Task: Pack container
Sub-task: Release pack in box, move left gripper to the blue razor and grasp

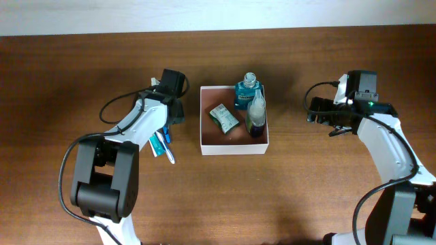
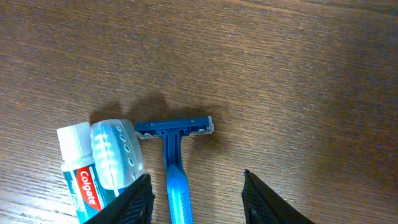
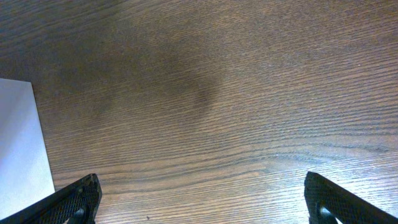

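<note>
- Overhead: container (image 1: pixel 234 148) sits at the centre of the table (image 1: pixel 61 82), open side up.
- It already holds a teal bottle (image 1: pixel 248 93) and a clear bottle (image 1: pixel 257 116) along its right side, and a packet (image 1: pixel 223 117) left of centre.
- Left gripper (image 1: pixel 162 133) hangs left of the container, over a small cluster of toiletries. Right gripper (image 1: pixel 315 112) is to the container's right, apart from it.
- Left wrist: razor (image 2: pixel 177 168) lies flat, head toward the top of the frame and handle running down between the jaws.
- The jaws are partly spread. The handle lies close to the left-of-frame finger (image 2: pixel 140 200) with a clear gap to the other, so nothing is gripped.
- Toothpaste (image 2: pixel 78 177) and a capped brush head (image 2: pixel 115 152) lie just left of the razor, touching each other.
- Right wrist: right gripper (image 3: pixel 205 205) is spread fully wide with only bare wood between the fingers. The container (image 3: pixel 18 143) shows as a white wall at the left edge.
- Judgement on the container: thin walls, likely light and a little flexible, now weighted to the right by the bottles. If it must be steadied, press or pinch a wall near a corner, not mid-span.
- Judgement on the razor: light, stiff, smooth plastic. Pinch across the mid-handle, clear of the blade head and the toothpaste.
</note>
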